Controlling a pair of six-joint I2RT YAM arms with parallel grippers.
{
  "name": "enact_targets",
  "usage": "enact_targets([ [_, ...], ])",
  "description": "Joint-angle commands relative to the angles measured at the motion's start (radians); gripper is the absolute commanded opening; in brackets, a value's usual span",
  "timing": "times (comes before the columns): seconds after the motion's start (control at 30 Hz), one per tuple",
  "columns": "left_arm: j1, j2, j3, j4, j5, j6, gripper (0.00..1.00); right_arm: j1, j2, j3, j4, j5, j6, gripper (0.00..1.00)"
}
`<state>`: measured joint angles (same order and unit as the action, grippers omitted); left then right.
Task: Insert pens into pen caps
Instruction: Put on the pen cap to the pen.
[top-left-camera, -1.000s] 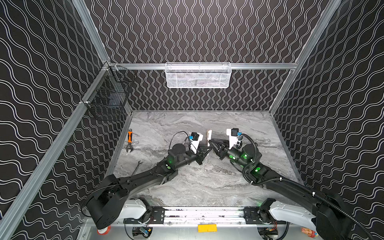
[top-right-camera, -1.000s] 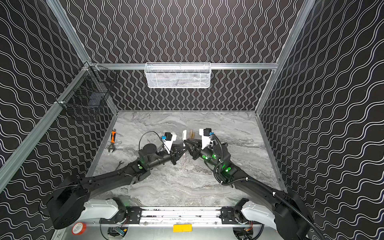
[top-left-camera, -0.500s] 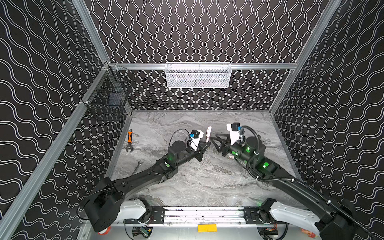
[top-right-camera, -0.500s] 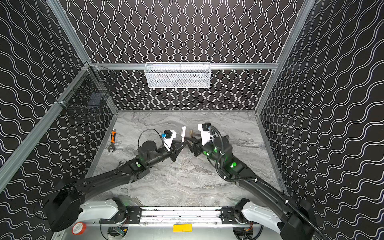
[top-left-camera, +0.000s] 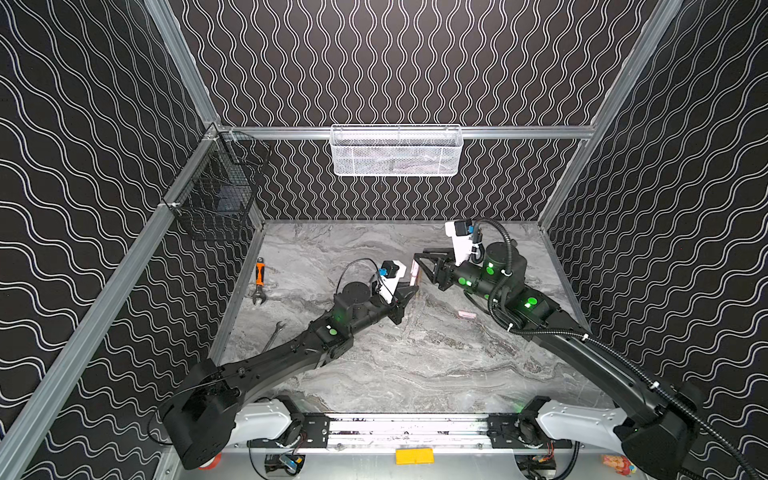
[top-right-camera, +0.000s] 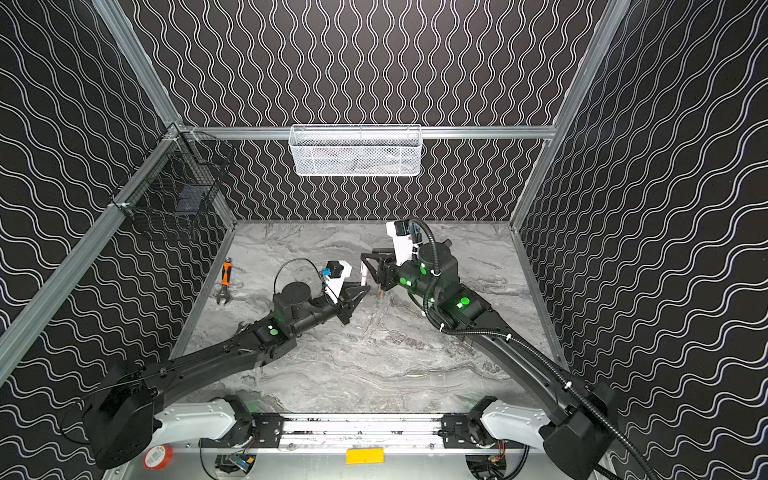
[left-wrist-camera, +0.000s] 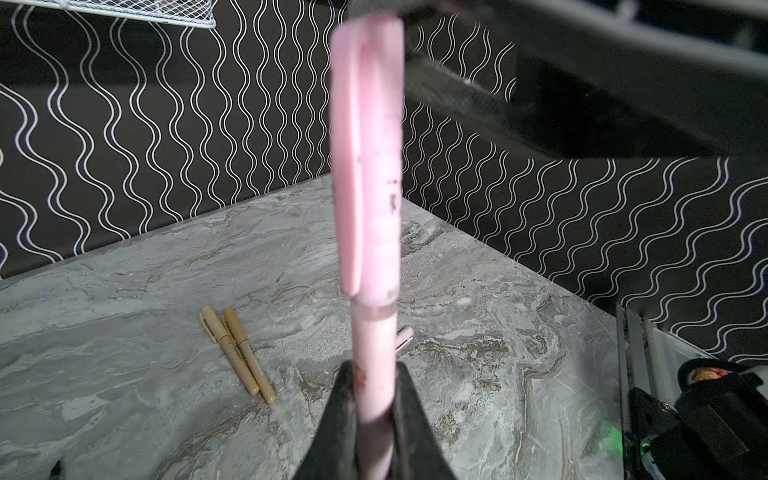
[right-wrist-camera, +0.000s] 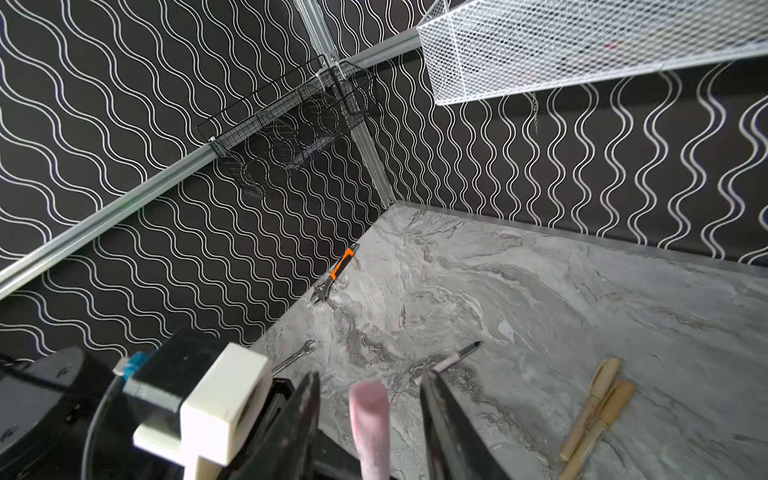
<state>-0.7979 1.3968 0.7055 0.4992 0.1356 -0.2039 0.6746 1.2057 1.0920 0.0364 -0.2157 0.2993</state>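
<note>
Left gripper (left-wrist-camera: 373, 368) is clamped tight on the barrel of a pink pen (left-wrist-camera: 374, 332). The pen stands upright out of it, lifted clear of the marble table (top-left-camera: 415, 365). On the pen's upper end sits a pink cap (left-wrist-camera: 368, 158), its rim down over the barrel. Whether it's pushed fully home, I can't tell.

The right gripper (right-wrist-camera: 370, 376) comes in from the right with its jaws parted. Its fingers (right-wrist-camera: 444, 428) stand either side of that cap, with a gap showing on both sides, so it grips nothing. In both top views the two arms meet around the middle of the table. The right gripper sits just beside the cap, and the left gripper is a touch nearer and lower.

Out on the marble, two tan pens (right-wrist-camera: 594, 419) lie side by side, touching, both with their caps on. A bare pink pen (right-wrist-camera: 455, 357) lies flat on its own, dark tip exposed. A loose pink cap (top-left-camera: 466, 314) rests right of centre, near the right arm and well apart from that bare pen.

Over on the left edge, an orange-handled wrench (top-left-camera: 259, 278) lies along the wall. A silver spanner (top-left-camera: 276, 332) lies nearer, beside the left arm.

A white mesh basket (top-left-camera: 395, 151) hangs on the far wall's rail. A black wire basket (top-left-camera: 216, 199) hangs on the left wall near the far corner.
</note>
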Motion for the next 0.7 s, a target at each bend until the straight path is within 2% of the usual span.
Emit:
enact_targets([
  [0.0, -0.003, -0.005, -0.005, 0.02, 0.01, 0.008, 0.0, 0.0, 0.017, 0.022, -0.008, -0.055, 0.016, 0.38],
  [0.13, -0.002, -0.01, -0.001, 0.016, 0.013, 0.006, 0.0, 0.0, 0.028, 0.016, -0.008, -0.093, 0.021, 0.31],
  [0.53, -0.002, -0.039, 0.038, -0.005, -0.007, 0.006, 0.0, 0.001, 0.013, -0.073, 0.024, -0.177, 0.006, 0.03],
  [0.67, -0.002, -0.047, 0.07, -0.014, -0.013, 0.001, 0.0, 0.001, 0.0, -0.088, 0.031, -0.176, -0.006, 0.02],
])
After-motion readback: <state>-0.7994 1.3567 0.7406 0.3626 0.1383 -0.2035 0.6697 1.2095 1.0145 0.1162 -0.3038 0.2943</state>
